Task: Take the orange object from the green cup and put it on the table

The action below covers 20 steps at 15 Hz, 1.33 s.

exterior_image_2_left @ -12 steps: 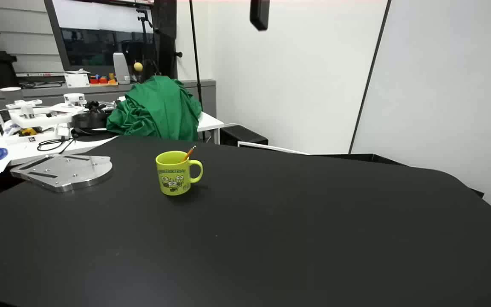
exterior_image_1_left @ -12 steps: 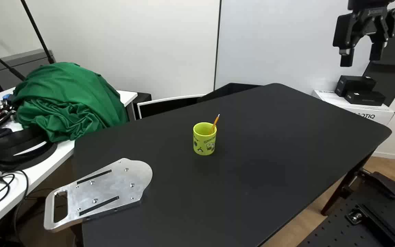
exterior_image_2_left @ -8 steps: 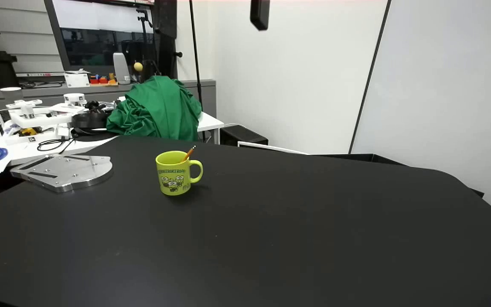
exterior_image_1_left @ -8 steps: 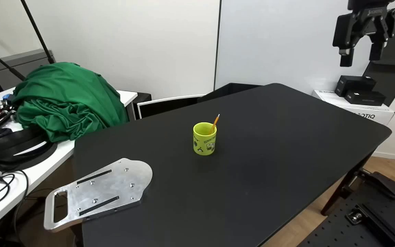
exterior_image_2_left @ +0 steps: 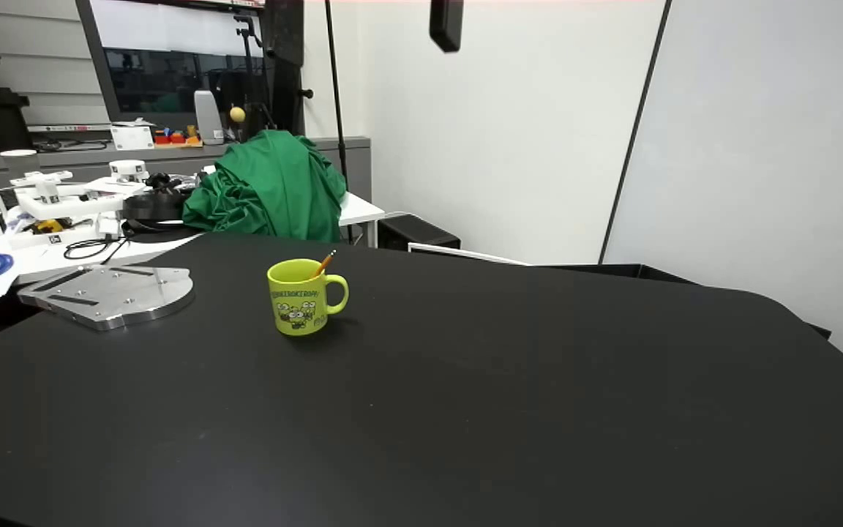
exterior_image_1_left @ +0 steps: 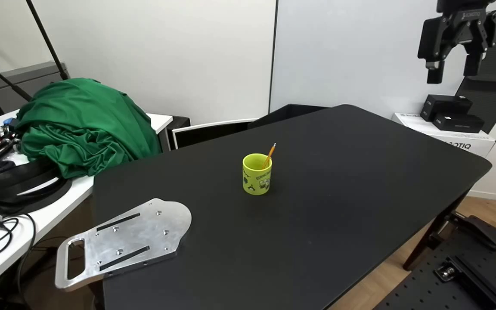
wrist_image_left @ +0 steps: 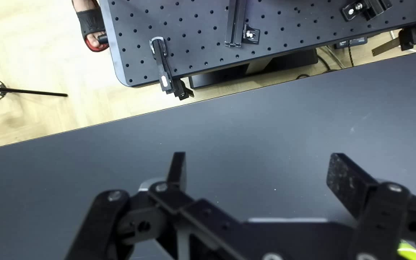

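Observation:
The green cup (exterior_image_1_left: 254,183), a lime mug with printed figures, stands upright on the black table (exterior_image_1_left: 338,193). It also shows in an exterior view (exterior_image_2_left: 296,307) with its handle. The orange object (exterior_image_1_left: 269,156), a thin pencil, leans in the cup with its upper end above the rim; it also shows in an exterior view (exterior_image_2_left: 325,263). My gripper (exterior_image_1_left: 454,75) is open and empty, high above the table and well to the right of the cup. In the wrist view its fingers (wrist_image_left: 258,162) are wide apart over bare tabletop; a sliver of the cup (wrist_image_left: 408,250) shows at lower right.
A silver metal plate (exterior_image_1_left: 144,234) lies on the table and overhangs its edge. A green cloth heap (exterior_image_1_left: 84,125) sits on the cluttered white desk (exterior_image_1_left: 60,217). A black perforated board (wrist_image_left: 193,39) stands beside the table edge, with a person's foot (wrist_image_left: 91,25) near it.

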### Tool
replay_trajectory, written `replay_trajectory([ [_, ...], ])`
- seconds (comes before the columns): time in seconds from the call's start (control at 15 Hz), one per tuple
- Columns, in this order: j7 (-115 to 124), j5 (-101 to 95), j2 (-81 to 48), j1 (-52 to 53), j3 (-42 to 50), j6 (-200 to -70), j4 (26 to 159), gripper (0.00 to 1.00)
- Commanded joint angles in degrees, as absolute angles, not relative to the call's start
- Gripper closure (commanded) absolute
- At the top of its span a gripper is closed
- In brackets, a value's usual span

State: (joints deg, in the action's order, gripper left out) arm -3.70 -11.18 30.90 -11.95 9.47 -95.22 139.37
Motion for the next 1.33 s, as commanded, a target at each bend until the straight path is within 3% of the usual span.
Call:
replay_trajectory([
  [0.0, -3.5, -11.3, 30.9, -11.5, 9.8, -95.1, 139.3, 0.00],
  [0.4, -2.8, -9.5, 22.6, -8.7, 8.2, -99.9, 134.5, 0.00],
  [1.27, -7.2, 6.4, -17.5, -6.0, 5.0, -103.3, 109.0, 0.00],
])
